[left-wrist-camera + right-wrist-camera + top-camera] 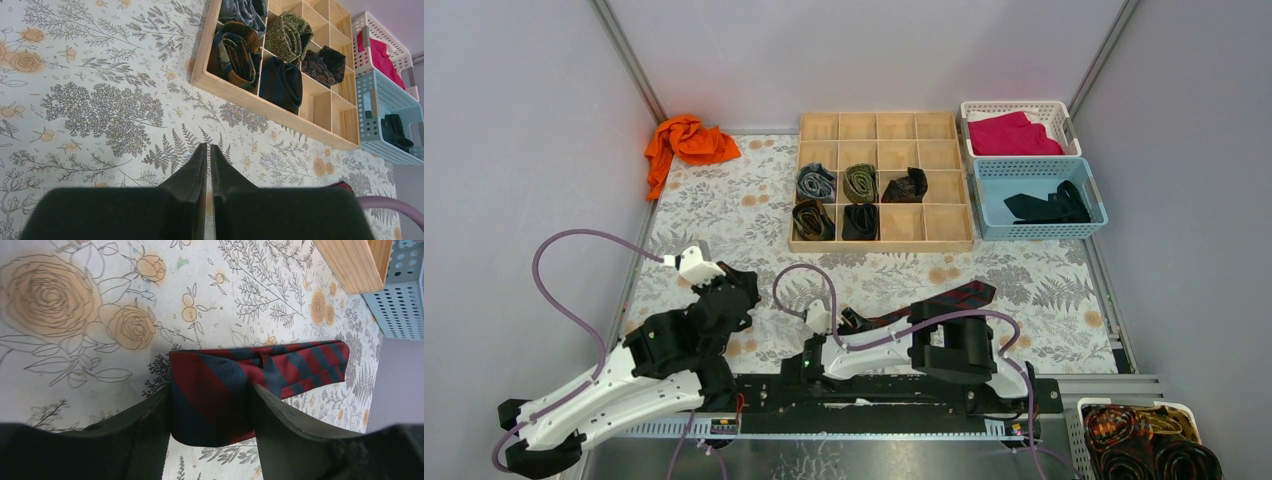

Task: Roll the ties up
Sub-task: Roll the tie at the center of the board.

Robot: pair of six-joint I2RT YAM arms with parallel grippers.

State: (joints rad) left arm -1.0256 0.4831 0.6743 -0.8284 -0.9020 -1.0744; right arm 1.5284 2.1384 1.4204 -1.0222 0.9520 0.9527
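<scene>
A navy tie with red diagonal stripes point(959, 297) lies on the floral mat in front of the arms. In the right wrist view its broad folded end point(210, 405) fills the gap between my right gripper's fingers, which press on both its sides; the rest of the tie point(300, 362) trails away to the right. The right gripper point(210, 390) is closing on it. My left gripper point(208, 146) hovers over bare mat to the left point(742, 283), shut with nothing between its fingers. Several coiled ties point(860, 182) sit in compartments of the wooden organizer point(924, 126).
At the back right a blue basket point(1094, 225) holds a black tie point(1049, 207). Behind it a white basket point(1064, 110) holds magenta cloth. An orange cloth point(686, 140) lies at the back left. Off the table's near right corner, a basket point(1144, 440) holds more ties.
</scene>
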